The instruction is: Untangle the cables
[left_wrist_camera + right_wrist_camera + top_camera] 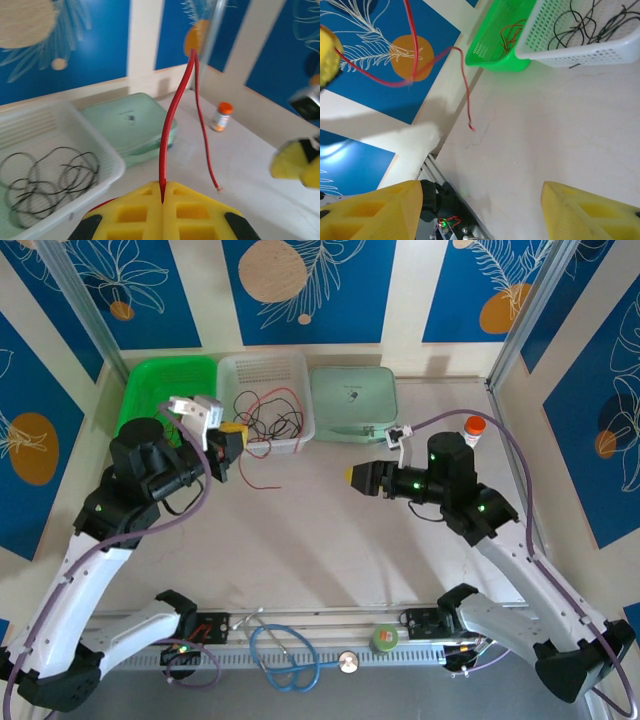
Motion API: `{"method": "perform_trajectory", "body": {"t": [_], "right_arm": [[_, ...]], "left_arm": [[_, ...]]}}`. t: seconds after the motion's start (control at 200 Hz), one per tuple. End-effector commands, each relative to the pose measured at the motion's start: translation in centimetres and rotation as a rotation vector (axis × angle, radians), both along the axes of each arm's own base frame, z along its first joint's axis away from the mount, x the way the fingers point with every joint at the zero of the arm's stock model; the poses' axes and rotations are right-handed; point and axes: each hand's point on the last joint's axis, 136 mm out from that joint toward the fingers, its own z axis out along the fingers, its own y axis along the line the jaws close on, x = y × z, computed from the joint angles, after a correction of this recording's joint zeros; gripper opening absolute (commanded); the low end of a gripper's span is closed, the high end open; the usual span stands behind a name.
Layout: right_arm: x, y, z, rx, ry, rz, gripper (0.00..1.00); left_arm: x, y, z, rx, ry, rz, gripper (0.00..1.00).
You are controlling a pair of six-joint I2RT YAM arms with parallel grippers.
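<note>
l gripper [162,195] clamped on red cable [171,117], frame centre, loose end hanging free. r gripper [480,207] fingers spread, empty, bottom of frame. black cables [47,182] in white basket [110,170], lower left.

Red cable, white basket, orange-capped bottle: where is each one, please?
red cable [163,160], left wrist view, on its thick upright stretch.
white basket [580,55], right wrist view, on its perforated side wall.
orange-capped bottle [220,117], left wrist view, on its body.
</note>
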Motion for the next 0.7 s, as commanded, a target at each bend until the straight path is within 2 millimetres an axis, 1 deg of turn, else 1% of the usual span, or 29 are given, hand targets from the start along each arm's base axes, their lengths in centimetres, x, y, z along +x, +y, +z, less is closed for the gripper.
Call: {"method": "perform_trajectory", "body": {"t": [0.0,0.09,0.21,0.275,0.285,0.365,0.47,0.54,0.67,0.695], "right_arm": [[-0.8,-0.4,-1.7,-0.035,0.048,-0.044,0.64],[-1.9,0.3,-3.0,-0.059,0.077,-0.027,0.64],[-3.2,1.0,-4.3,-0.093,0.093,-0.006,0.64],[-3.7,1.2,-4.7,-0.112,0.1,-0.001,0.64],[-3.7,1.2,-4.7,-0.115,0.101,0.0,0.64],[-4.1,1.4,-4.7,-0.13,0.102,0.007,0.64],[-4.7,1.5,-4.7,-0.143,0.097,0.011,0.64],[-5.0,1.5,-5.0,-0.154,0.098,0.008,0.64],[-5.7,1.1,-5.2,-0.174,0.106,0.0,0.64],[-5.8,1.0,-5.3,-0.178,0.107,-0.001,0.64]], "left_arm": [[1.4,3.4,0.1,0.081,0.046,0.214,0.0],[2.6,4.9,0.7,0.14,0.038,0.307,0.0],[5.0,7.1,1.4,0.223,0.03,0.435,0.0],[6.5,8.2,1.8,0.238,0.045,0.479,0.0],[6.6,8.4,2.1,0.233,0.043,0.486,0.0],[8.6,9.4,2.3,0.224,0.064,0.527,0.0],[11.4,11.3,2.0,0.194,0.1,0.583,0.0],[13.2,12.7,1.5,0.169,0.131,0.611,0.0],[16.7,15.1,-0.2,0.109,0.195,0.634,0.0],[17.4,15.7,-0.8,0.1,0.216,0.64,0.0]]}}
